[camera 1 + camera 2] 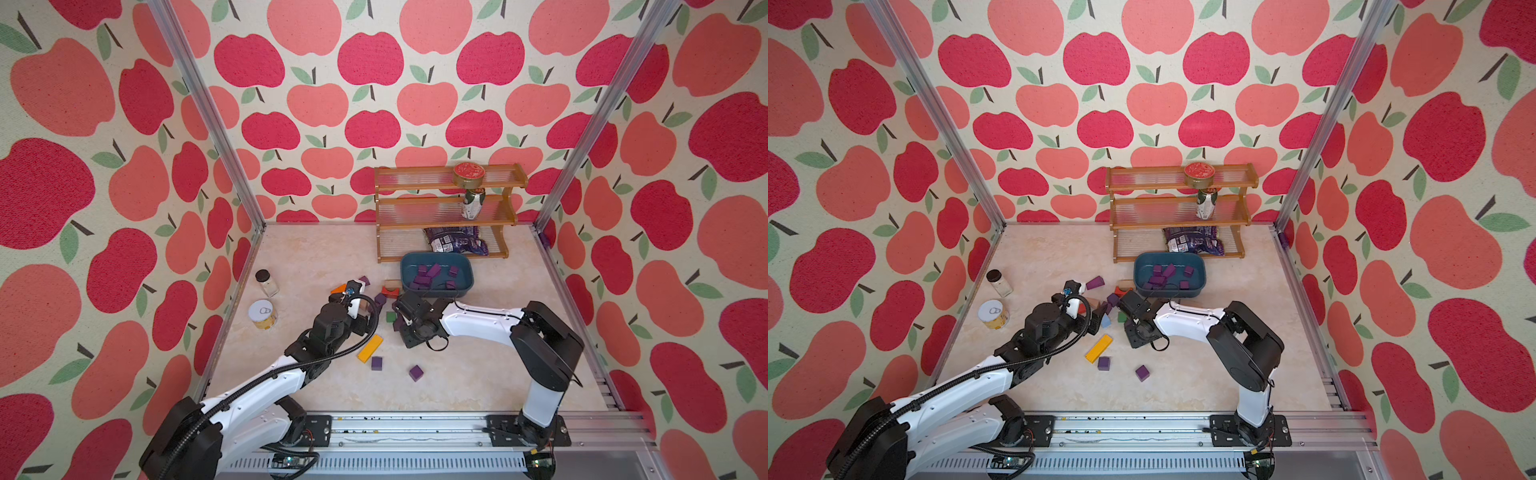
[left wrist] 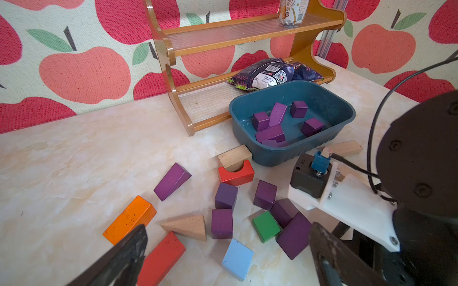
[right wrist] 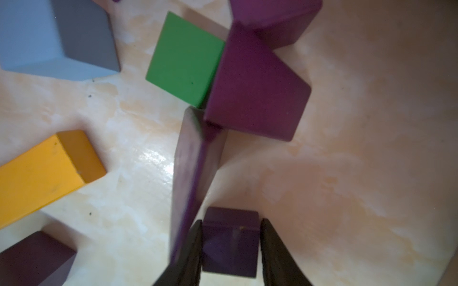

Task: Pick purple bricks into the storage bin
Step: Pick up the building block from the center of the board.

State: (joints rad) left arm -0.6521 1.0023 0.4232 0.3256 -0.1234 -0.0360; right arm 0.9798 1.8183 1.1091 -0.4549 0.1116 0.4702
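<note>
Partway done: several purple bricks point(image 2: 277, 115) lie in the storage bin point(image 2: 347, 116), which stands just before the shelf rack point(image 2: 171, 57). The right claw point(image 3: 231, 235) is clenched on a purple cube point(image 3: 230, 252) low over the tabletop point(image 2: 74, 161). The left claw point(image 2: 228, 229) hangs wide open above a loose purple cluster point(image 2: 225, 195). Two stray cubes point(image 1: 376, 363) lie apart, so about half the work looks left.
</note>
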